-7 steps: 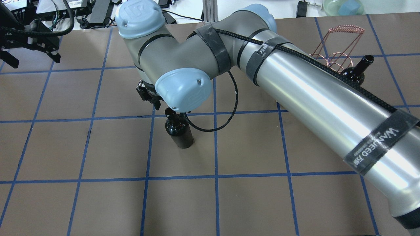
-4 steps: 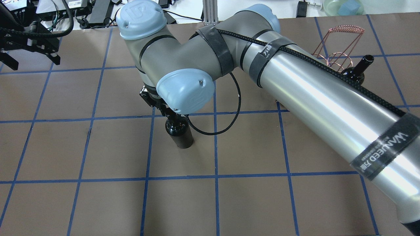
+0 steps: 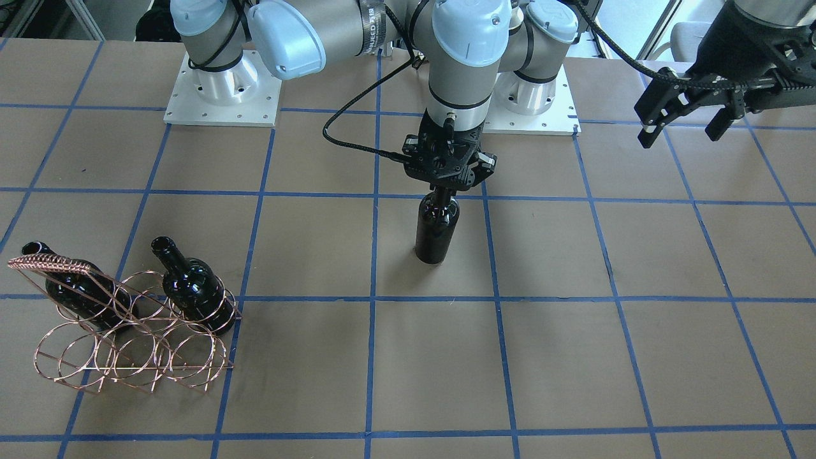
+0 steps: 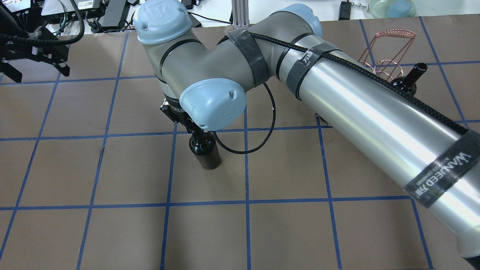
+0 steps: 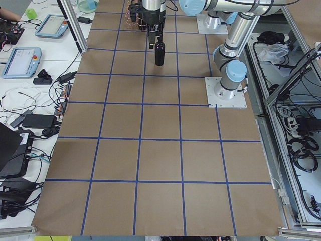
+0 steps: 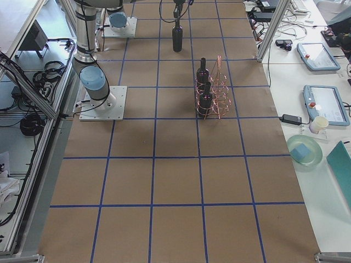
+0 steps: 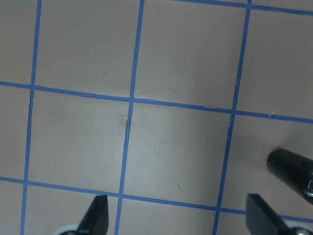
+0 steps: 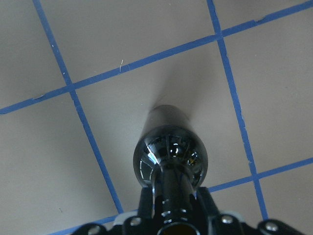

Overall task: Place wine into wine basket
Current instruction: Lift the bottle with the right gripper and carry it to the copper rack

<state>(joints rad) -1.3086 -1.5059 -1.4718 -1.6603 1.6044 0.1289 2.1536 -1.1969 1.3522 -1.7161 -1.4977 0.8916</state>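
A glossy black wine bottle stands upright mid-table, also in the overhead view and the right wrist view. My right gripper is straight above it, shut on its neck. The copper wire wine basket stands at the table's right end, also in the overhead view. It holds two more black bottles, leaning with their necks up. My left gripper hangs open and empty over the table's left end.
Brown table cover with a blue tape grid. The two arm base plates sit at the robot's edge. The left wrist view shows bare table and the standing bottle's base at its right edge. Tablets and cables lie beyond the table's ends.
My right gripper has closed on the standing bottle's neck, which now sits between the fingers. The left gripper has drifted slightly. The bottle has not moved.
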